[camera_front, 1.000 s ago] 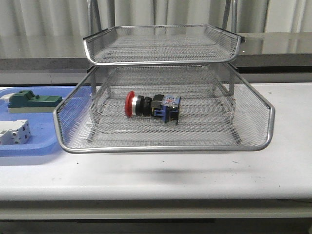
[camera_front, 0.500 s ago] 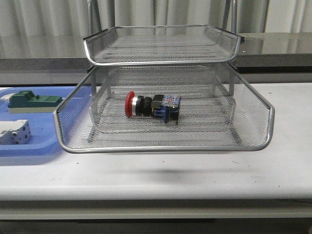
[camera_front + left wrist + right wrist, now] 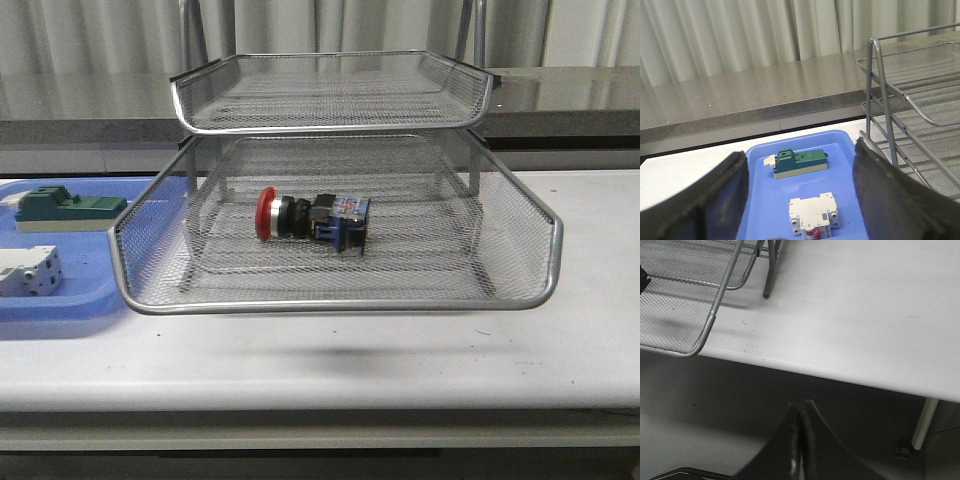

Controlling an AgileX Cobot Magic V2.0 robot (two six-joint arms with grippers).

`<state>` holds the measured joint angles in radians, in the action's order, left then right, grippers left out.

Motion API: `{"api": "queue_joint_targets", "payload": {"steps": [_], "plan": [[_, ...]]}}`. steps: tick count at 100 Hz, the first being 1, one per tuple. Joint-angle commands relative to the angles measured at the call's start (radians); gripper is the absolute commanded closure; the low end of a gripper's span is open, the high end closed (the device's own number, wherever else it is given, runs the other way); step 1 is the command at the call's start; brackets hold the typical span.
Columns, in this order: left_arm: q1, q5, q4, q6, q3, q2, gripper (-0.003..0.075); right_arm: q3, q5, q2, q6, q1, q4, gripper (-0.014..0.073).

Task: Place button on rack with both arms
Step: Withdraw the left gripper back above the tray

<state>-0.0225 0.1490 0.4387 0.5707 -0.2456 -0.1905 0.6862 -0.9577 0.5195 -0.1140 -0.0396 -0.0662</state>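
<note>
White surface [image 3: 400, 350], grey curtains behind. One rack [image 3: 340, 300], two mesh trays visible in front view. One button [image 3: 312, 218] lying on its side in lower pulled-out tray, red head toward left. One blue tray [image 3: 60, 300] beside rack: one green block [image 3: 65, 205], one white terminal block [image 3: 28, 270]. Left tool [image 3: 800, 200] spread wide, empty, above blue tray. Right tool [image 3: 799, 440] fingers pressed together, empty, off surface edge.

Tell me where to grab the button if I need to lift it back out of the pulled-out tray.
Grip the button across its black collar and boxy body, not the rounded red head. It lies on its side, its long axis running left to right, so close the fingers front to back across it. Probably come in from the front, angled downward: the upper tray overhangs the rear.
</note>
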Motion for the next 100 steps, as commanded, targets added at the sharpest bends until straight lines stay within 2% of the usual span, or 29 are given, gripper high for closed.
{"api": "queue_joint_targets", "payload": {"steps": [1, 13, 43, 100], "plan": [[0.002, -0.087, 0.018, -0.007, -0.026, -0.009, 0.0282, 0.032, 0.053, 0.002, -0.002, 0.008, 0.0, 0.0664], [0.002, -0.087, 0.018, -0.007, -0.026, -0.009, 0.0353, 0.032, 0.053, 0.002, -0.002, 0.008, 0.0, 0.0664], [0.002, -0.087, 0.018, -0.007, -0.026, -0.009, 0.0736, 0.032, 0.053, 0.002, -0.002, 0.008, 0.0, 0.0664], [0.002, -0.087, 0.018, -0.007, -0.026, -0.009, 0.074, 0.032, 0.069, 0.002, -0.015, 0.008, 0.021, 0.0664]]}}
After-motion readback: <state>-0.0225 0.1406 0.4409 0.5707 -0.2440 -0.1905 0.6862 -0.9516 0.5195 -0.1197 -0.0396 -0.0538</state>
